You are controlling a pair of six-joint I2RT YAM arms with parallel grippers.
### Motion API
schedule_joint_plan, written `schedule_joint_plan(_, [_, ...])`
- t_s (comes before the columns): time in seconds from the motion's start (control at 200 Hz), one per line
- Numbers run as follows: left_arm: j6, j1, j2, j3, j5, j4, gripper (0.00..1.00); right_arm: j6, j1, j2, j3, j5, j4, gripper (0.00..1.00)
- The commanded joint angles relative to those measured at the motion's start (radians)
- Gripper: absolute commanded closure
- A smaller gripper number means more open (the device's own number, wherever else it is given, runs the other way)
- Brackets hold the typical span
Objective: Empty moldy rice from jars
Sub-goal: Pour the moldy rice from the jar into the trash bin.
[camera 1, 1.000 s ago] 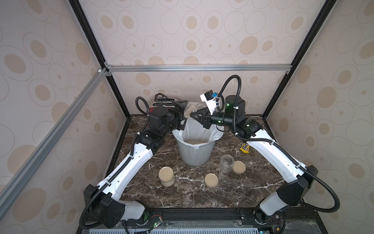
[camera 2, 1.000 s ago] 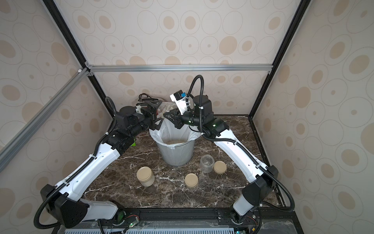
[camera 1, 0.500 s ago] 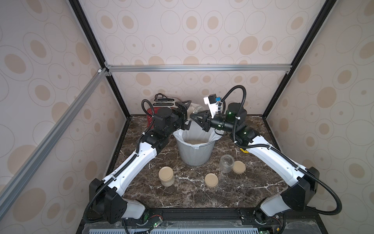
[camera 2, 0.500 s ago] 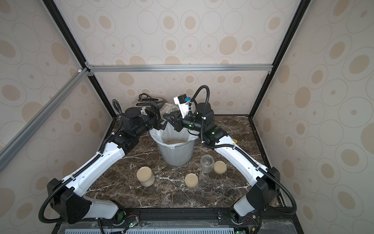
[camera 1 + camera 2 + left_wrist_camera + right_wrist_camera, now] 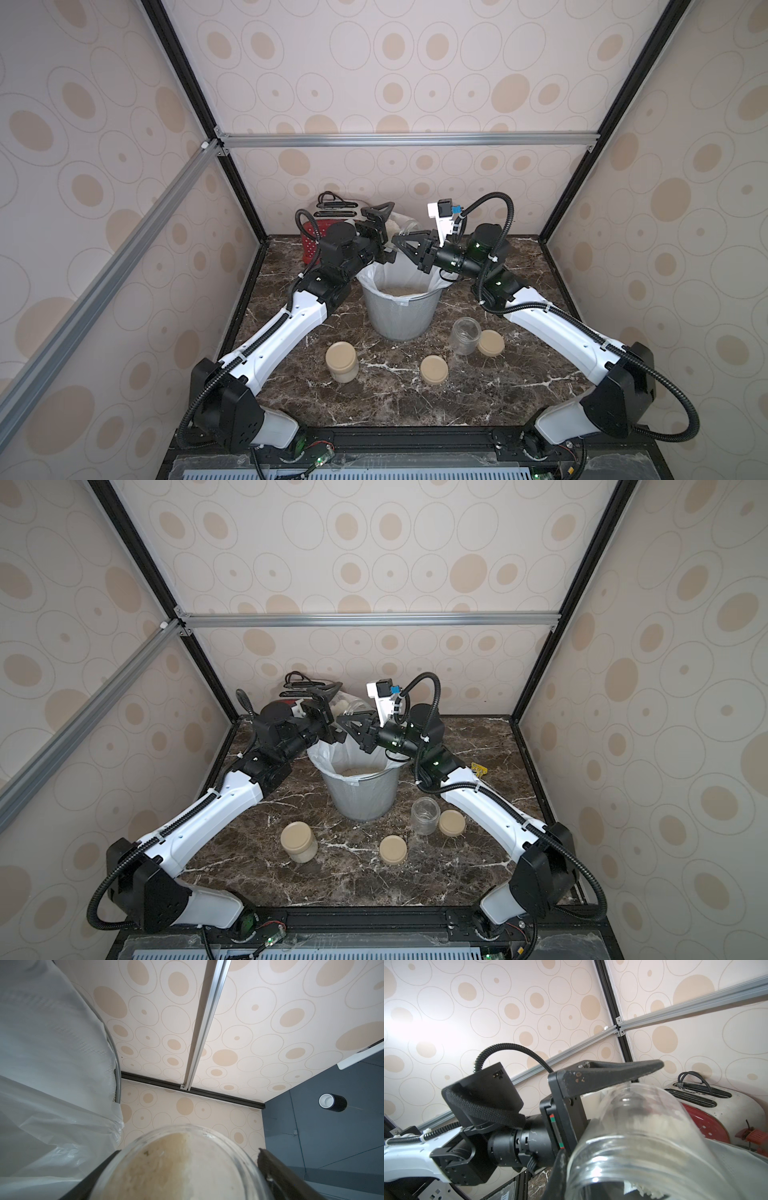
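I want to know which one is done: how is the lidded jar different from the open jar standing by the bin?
The lidded jar is capped; the open jar has no lid. The lidded jar is full of pale rice; the open jar looks empty. Both are small glass jars standing upright on the table.

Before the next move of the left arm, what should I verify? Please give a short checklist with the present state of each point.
1. Left gripper grips the held jar: ok, one finger on each side.
2. Held jar open, no lid: ok.
3. Held jar empty: not ok, rice inside.
4. Jar mouth above the bin: cannot tell.
5. Right gripper out of the pour path: cannot tell; shut, empty, close to the jar.
6. Lidded jar on the table emptied: not ok, full, lid on.
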Motion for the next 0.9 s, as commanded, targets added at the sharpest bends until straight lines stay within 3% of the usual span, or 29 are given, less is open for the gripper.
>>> schedule_joint_plan(0.0, [-0.031, -0.010, 0.006, 0.010, -0.009, 0.181, 0.09, 0.058, 0.025, -0.020, 0.002, -0.128, 0.069, 1.00])
schedule_joint_plan(0.1, [-0.020, -0.010, 0.001, -0.002, -0.020, 0.203, 0.23, 0.052, 0.025, -0.018, 0.006, -0.135, 0.050, 1.00])
schedule_joint_plan(0.27, [0.007, -0.011, -0.004, -0.001, -0.023, 0.201, 0.38, 0.049, 0.025, -0.012, 0.020, -0.147, 0.024, 1.00])
schedule_joint_plan(0.611, [0.044, -0.010, -0.014, -0.011, -0.050, 0.230, 0.53, 0.017, 0.025, -0.023, 0.030, -0.115, -0.059, 1.00])
schedule_joint_plan(0.786, [0.092, -0.009, -0.036, -0.034, -0.106, 0.245, 0.55, -0.052, 0.025, -0.071, 0.012, 0.031, -0.205, 0.50])
schedule_joint_plan(0.896, [0.161, -0.005, -0.043, -0.016, -0.114, 0.219, 0.55, -0.102, 0.025, -0.123, -0.015, 0.113, -0.282, 0.30])
